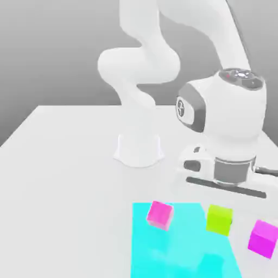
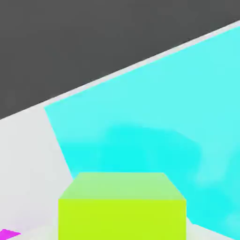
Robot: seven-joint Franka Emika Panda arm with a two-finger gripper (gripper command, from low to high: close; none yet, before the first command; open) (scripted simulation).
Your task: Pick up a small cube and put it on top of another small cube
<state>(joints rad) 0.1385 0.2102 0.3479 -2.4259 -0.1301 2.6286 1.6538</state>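
Note:
The small lime yellow-green cube point(image 1: 219, 219) sits at the cyan patch's edge toward the exterior view's right, directly under my gripper point(image 1: 225, 191). The hand hangs a short way above it, and I cannot tell if the cube rests on the surface or is held. The hand view shows the same lime cube point(image 2: 122, 206) very close, with the cyan patch point(image 2: 154, 122) spreading behind it. One magenta cube point(image 1: 160, 214) lies on the cyan patch point(image 1: 179, 250) toward the exterior view's left. A second magenta cube point(image 1: 263, 238) stands off the patch at the exterior view's right.
The white table point(image 1: 65, 163) stretches wide toward the exterior view's left. The arm's round base point(image 1: 139, 149) stands behind the cyan patch. A sliver of magenta point(image 2: 8, 234) shows at the corner of the hand view.

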